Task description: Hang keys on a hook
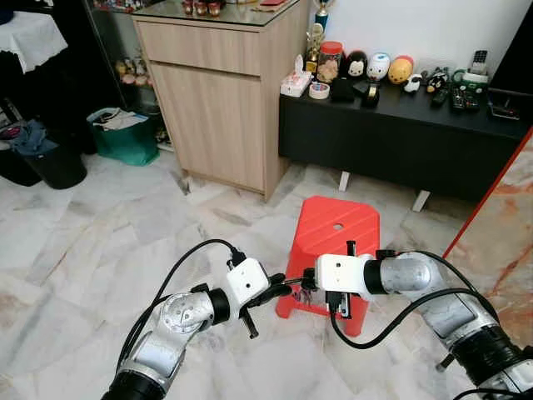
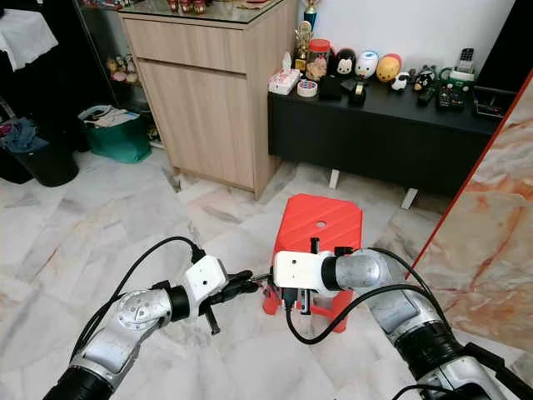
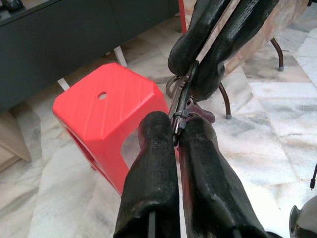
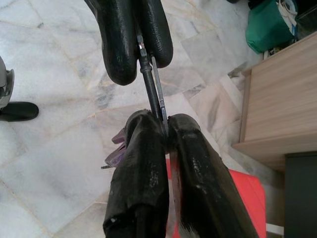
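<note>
I have the keys [image 3: 179, 106] pinched between both grippers at lower centre of the head view, their long axis running tip to tip between the arms. The left gripper [image 1: 287, 289] is clamped on one end, the right gripper [image 1: 308, 282] on the other, so neither arm is nearer. They hang just in front of the red stool [image 1: 340, 232]. I can't make out any hook. At left, a green bag [image 1: 125, 133] holds paper; a dark bin [image 1: 52, 162] holds cloth.

Beyond my right gripper [image 1: 306, 283] a red stool [image 1: 337, 229] stands on marble floor [image 1: 83, 242], before a black cabinet [image 1: 216, 92].
</note>
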`<state>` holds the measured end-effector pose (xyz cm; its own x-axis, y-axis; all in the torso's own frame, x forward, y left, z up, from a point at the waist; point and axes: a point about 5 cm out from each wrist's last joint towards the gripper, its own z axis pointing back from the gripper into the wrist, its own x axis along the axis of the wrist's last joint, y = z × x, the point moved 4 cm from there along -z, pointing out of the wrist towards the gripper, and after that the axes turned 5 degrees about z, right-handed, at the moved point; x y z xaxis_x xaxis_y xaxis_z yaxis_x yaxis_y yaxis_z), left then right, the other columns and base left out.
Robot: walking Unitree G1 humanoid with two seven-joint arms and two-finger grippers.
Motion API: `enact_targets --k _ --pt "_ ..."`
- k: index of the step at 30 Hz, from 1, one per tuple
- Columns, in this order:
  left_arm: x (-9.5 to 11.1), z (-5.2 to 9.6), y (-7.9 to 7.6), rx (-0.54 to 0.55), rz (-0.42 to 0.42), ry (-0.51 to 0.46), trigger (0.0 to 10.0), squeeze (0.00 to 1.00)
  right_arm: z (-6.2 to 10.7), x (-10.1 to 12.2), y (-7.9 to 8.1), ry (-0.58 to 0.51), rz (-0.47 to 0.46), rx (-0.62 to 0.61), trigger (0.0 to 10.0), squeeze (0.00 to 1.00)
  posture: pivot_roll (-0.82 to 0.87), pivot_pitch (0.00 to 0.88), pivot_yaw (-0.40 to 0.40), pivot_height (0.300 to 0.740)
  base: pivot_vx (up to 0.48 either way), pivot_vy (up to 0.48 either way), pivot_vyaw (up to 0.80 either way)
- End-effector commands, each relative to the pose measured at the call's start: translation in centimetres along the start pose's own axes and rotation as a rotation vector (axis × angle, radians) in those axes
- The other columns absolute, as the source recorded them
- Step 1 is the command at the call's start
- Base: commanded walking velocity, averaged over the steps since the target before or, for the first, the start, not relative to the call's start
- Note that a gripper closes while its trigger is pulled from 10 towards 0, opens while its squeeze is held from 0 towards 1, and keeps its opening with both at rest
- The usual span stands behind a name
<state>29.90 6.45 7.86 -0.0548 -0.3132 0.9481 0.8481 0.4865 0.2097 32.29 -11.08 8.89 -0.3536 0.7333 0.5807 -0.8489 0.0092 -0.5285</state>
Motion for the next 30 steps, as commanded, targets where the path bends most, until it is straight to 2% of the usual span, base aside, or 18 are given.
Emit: enact_targets --k 1,14,15,16,20,21,22,23,30 --pt "0.23 0.03 0.52 0.037 0.007 -0.01 0.0 0.0 0.0 0.06 0.0 -0.004 0.007 0.009 10.0 0.0 0.02 0.044 0.004 0.74 0.0 0.0 0.0" --pt "0.39 -0.09 0.46 0.031 0.023 -0.023 0.0 0.0 -0.03 -0.27 -0.21 0.007 -0.001 -0.004 10.0 0.01 0.03 0.04 0.003 0.74 0.0 0.0 0.0" --pt "0.39 -0.11 0.44 0.029 0.024 -0.023 0.0 0.0 -0.02 -0.26 -0.23 0.006 -0.002 -0.005 10.0 0.97 0.02 0.039 0.002 0.74 0.0 0.0 0.0" --pt "0.39 -0.12 0.42 0.029 0.024 -0.023 0.0 0.0 -0.01 -0.26 -0.24 0.006 -0.002 -0.005 10.0 1.0 0.02 0.039 0.002 0.74 0.0 0.0 0.0" --pt "0.24 -0.14 0.35 0.027 0.024 -0.014 0.0 0.0 -0.06 -0.2 -0.38 0.005 0.009 -0.01 10.0 1.0 0.02 0.039 0.001 0.74 0.0 0.0 0.0" --pt "0.1 -0.08 0.33 0.028 0.021 -0.009 0.0 0.0 -0.07 -0.19 -0.49 0.006 0.011 -0.014 10.0 0.56 0.02 0.037 0.001 0.74 0.0 0.0 0.0" --pt "0.1 -0.08 0.33 0.028 0.021 -0.009 0.0 0.0 -0.07 -0.19 -0.49 0.006 0.011 -0.014 10.0 0.56 0.02 0.037 0.001 0.74 0.0 0.0 0.0" --pt "0.03 -0.05 0.31 0.029 0.021 -0.007 0.0 0.0 -0.08 -0.19 -0.52 0.006 0.011 -0.014 10.0 0.33 0.02 0.037 0.001 0.74 0.0 0.0 0.0" --pt "0.01 -0.04 0.31 0.031 0.024 -0.008 0.0 0.0 -0.1 -0.18 -0.52 0.005 0.012 -0.01 10.0 0.35 0.03 0.034 -0.001 0.74 0.0 0.0 0.0"
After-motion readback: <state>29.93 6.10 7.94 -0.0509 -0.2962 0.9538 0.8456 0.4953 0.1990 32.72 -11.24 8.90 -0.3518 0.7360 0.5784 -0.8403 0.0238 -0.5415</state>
